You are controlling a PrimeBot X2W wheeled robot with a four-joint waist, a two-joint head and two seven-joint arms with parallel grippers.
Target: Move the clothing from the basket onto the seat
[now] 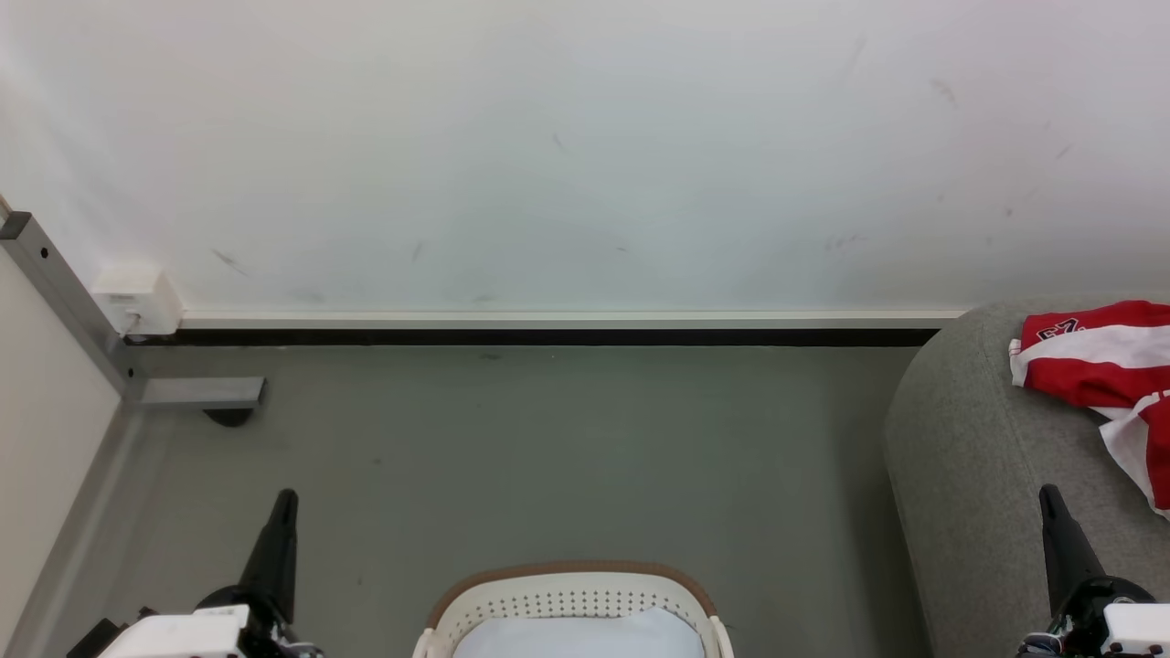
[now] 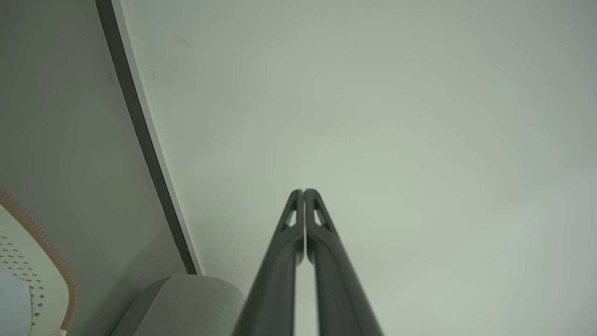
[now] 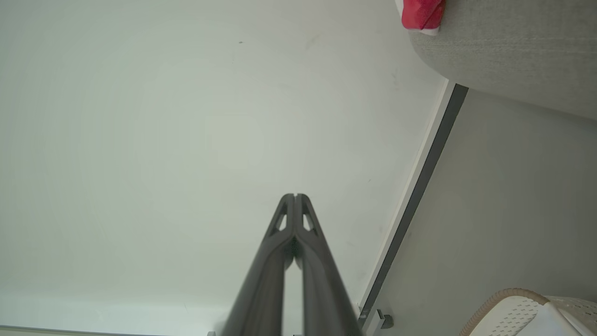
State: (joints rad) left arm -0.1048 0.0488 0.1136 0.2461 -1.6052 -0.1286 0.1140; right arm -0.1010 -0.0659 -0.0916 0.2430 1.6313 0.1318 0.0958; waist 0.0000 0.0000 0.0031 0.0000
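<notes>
The white basket (image 1: 571, 599) with its brown rim stands on the floor at the bottom middle of the head view, and something pale bluish-white lies inside it. The grey seat (image 1: 969, 457) stands to its right, with red and white clothing (image 1: 1097, 366) on top near the wall. My left gripper (image 1: 286, 501) is shut and empty, left of the basket. My right gripper (image 1: 1049, 495) is shut and empty, in front of the seat. In the left wrist view the left gripper (image 2: 303, 191) points at the wall. In the right wrist view the right gripper (image 3: 295, 196) does too, with clothing (image 3: 419, 14) on the seat (image 3: 513, 56).
A white wall with a dark baseboard (image 1: 548, 336) runs across the back. A grey metal post and foot (image 1: 196, 393) and a white socket box (image 1: 137, 300) stand in the left corner. Grey floor (image 1: 548, 457) lies between basket and wall.
</notes>
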